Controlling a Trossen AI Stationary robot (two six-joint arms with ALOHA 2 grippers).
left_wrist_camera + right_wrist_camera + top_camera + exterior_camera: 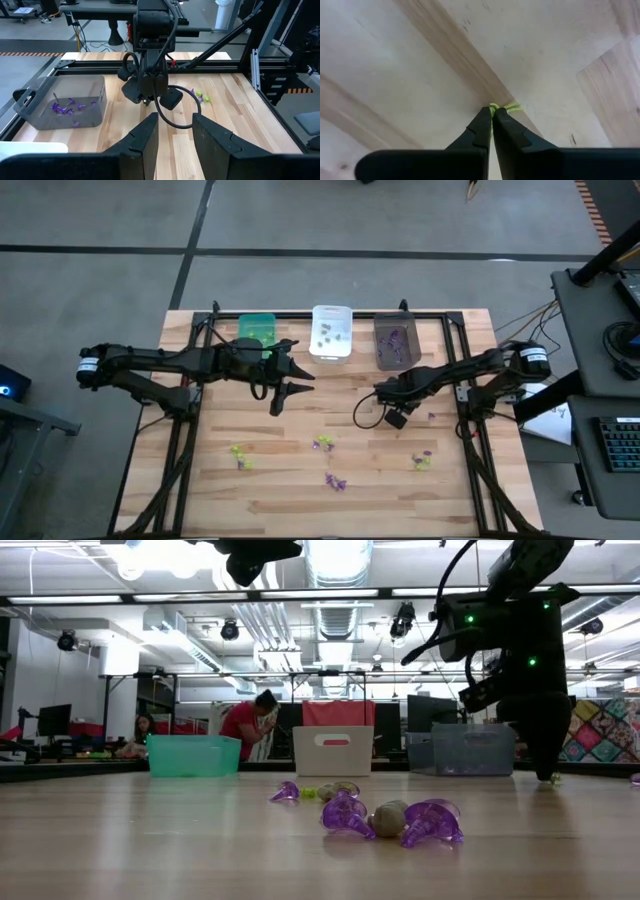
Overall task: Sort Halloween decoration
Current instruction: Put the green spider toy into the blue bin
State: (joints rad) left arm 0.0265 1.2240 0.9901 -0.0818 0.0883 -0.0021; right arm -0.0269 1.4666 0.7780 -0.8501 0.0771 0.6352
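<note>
My right gripper points down at the table right of its middle and is shut on a tiny yellow-green spiky trinket. In the low view its tips reach the tabletop. My left gripper hangs open above the table left of its middle, with nothing between its fingers. Loose purple and yellow-green trinkets lie on the near half of the table. My right gripper pinches the yellow-green trinket between the very ends of its two fingers, coming from above and pointing down. Thin spikes of the trinket stick out past the tips. The trinket sits at the tabletop; I cannot tell whether it is lifted.
Three bins stand in a row at the far edge: green, white with a few greyish pieces, dark grey holding purple trinkets. A black frame borders the table. People show in the room beyond.
</note>
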